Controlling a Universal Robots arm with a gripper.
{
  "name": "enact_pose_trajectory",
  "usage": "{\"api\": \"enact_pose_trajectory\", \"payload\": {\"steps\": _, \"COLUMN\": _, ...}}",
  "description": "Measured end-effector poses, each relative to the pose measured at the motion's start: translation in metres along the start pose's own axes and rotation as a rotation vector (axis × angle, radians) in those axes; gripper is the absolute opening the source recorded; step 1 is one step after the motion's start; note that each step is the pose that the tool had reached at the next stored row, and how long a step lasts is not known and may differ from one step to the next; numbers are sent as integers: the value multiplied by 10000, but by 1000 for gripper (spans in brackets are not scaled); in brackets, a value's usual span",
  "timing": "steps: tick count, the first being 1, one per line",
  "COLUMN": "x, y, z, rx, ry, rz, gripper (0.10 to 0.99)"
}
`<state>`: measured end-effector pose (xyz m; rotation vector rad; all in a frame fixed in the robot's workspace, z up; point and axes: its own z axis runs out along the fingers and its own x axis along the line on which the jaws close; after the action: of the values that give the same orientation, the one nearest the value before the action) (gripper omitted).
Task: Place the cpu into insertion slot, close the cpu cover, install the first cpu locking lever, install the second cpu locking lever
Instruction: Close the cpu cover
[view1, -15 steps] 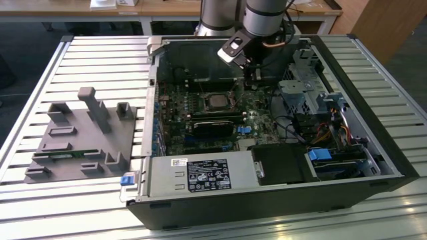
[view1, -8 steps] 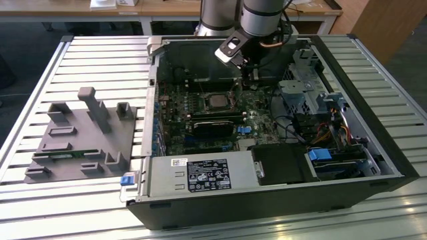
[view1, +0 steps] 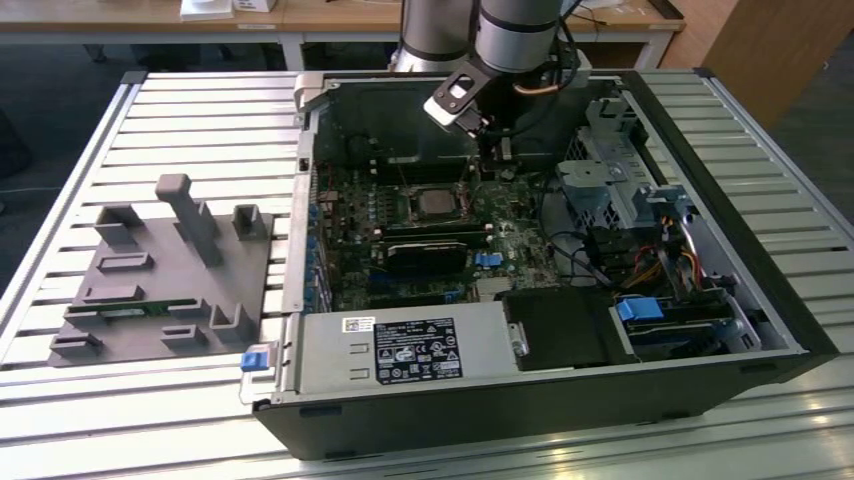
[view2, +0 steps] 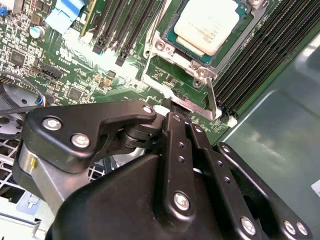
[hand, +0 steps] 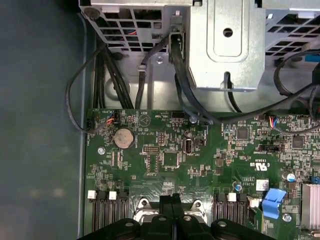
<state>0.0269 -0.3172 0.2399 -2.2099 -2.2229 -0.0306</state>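
Silvery-beige cpu (view2: 207, 22) sits in the insertion slot (view1: 406, 204) — the cpu cover (view2: 180, 57) stands open beside it. Gripper (view2: 180, 117) fingers are pressed together — tips at the cover's edge, above the motherboard (hand: 165, 160).

An open black computer case (view1: 507, 425) lies on a slatted metal counter (view1: 200, 110). On the exterior view's left sits a grey moulded fixture (view1: 160, 290). A silver power supply (view1: 400, 350) fills the case's near side. In the first wrist view, a coin battery (hand: 124, 137) sits on the green board (hand: 165, 165).
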Motion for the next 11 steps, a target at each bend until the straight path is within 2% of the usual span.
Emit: {"api": "enact_pose_trajectory", "payload": {"steps": 11, "x": 1, "y": -81, "z": 0, "rx": 0, "ry": 0, "rz": 0, "gripper": 106}}
